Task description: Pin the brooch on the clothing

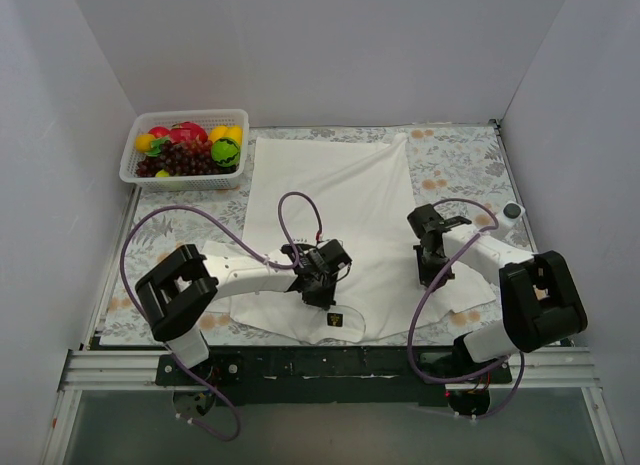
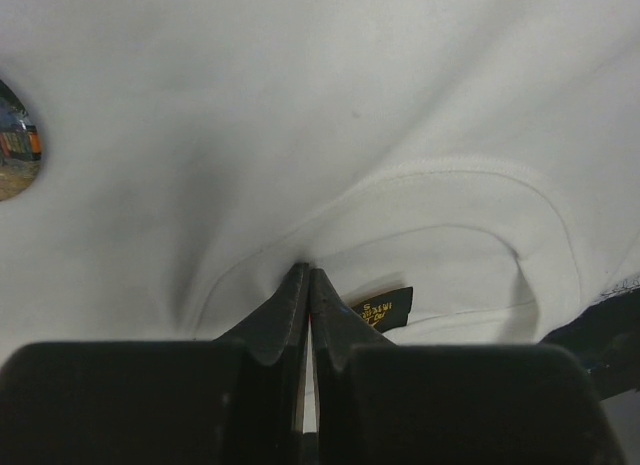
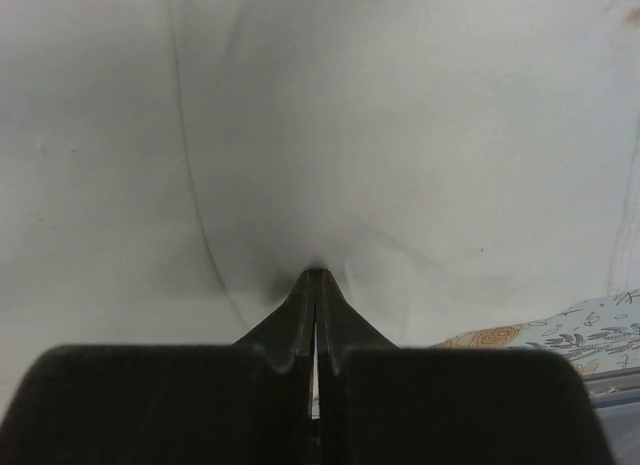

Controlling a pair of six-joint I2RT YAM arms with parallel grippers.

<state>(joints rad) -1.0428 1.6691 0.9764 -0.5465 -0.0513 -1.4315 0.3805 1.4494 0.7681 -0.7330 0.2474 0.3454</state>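
White walls [image 1: 320, 45] close in the table [image 1: 460, 155] on three sides, and a cloth printed with pale flowers covers its top. A black rail [image 1: 330, 370] runs along the near edge and carries both arm bases.

The shirt [image 1: 340, 195] lies spread flat down the middle of the table, hem far and collar near, and takes up most of the cloth.

The left arm [image 1: 240, 275] reaches in from the near left. The left gripper [image 2: 308, 270] is pressed together just above the collar, and a pucker of white fabric is drawn up to its tips.

The right arm [image 1: 490, 255] comes from the near right. The right gripper [image 3: 315, 273] is likewise pressed together on the shirt's right side, with creases running into its tips.

A white basket [image 1: 135, 165] of toy fruit [image 1: 190, 150] sits in the far left corner, just beside the shirt.

A black label [image 2: 385, 310] with gold print shows inside the collar. A small round thing [image 1: 513, 211] lies by the right edge, too small to make out.
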